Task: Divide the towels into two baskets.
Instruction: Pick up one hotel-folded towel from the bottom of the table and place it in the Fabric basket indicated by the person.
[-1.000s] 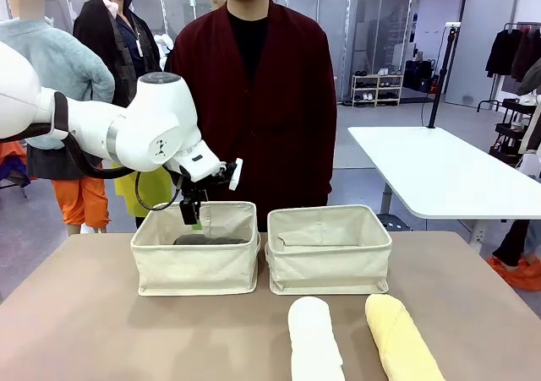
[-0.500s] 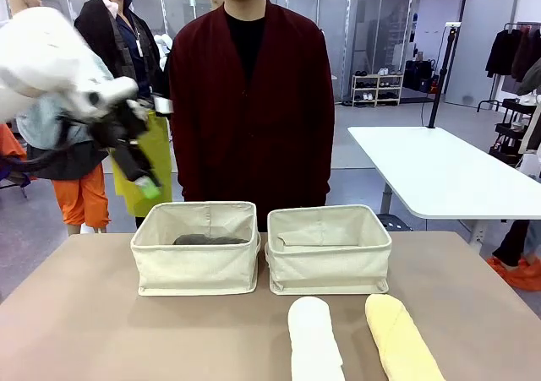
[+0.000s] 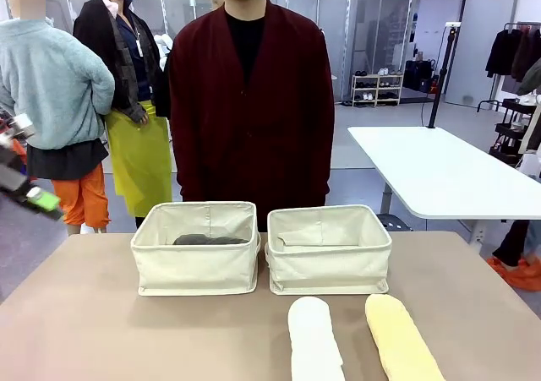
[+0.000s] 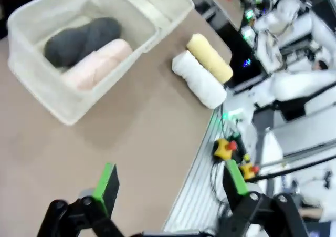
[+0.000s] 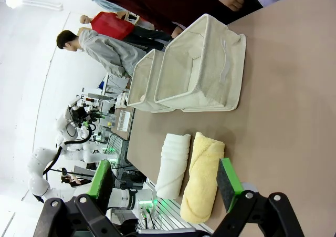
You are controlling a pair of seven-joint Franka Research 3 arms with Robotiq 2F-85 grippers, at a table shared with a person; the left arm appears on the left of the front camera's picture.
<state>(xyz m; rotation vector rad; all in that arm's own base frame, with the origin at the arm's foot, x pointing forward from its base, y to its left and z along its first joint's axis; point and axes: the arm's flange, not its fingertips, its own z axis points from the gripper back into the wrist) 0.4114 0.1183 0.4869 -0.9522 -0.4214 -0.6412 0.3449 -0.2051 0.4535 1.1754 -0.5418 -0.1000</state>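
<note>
Left gripper (image 4: 170, 182): is hanging at the bottom of its wrist view with the jaws wide and nothing between them. In the front view it is showing as a blur at the far left edge.
Right gripper (image 5: 165, 176): its jaws are also standing wide and empty at the bottom of its view, looking over the two loose rolls.
Left basket (image 3: 196, 267): is holding the grey towel (image 4: 81, 37) and the cream towel (image 4: 97, 63), which are lying side by side and touching.
Right basket (image 3: 330, 267): is sitting just beside the left one at the centre of the front view. It seems to be holding no towel.
White towel (image 3: 314, 340): is lying on the table (image 3: 127, 339) at the lower middle, just in front of the right basket.
Yellow towel (image 3: 402, 340): is lying close beside the white one at the lower right. I cannot tell whether they are touching.
Step in hand: the task is looking about half done. The two loose rolls are probably waiting to go into the right basket, and the right gripper is the better placed.
Doing it well: start with the yellow roll, the outer one. Come down across its middle and close deep into the terry. Lift it clear of the soft rim, then lay it along the basket's length.
Risk: a shallow pinch may be pulling the roll open.
</note>
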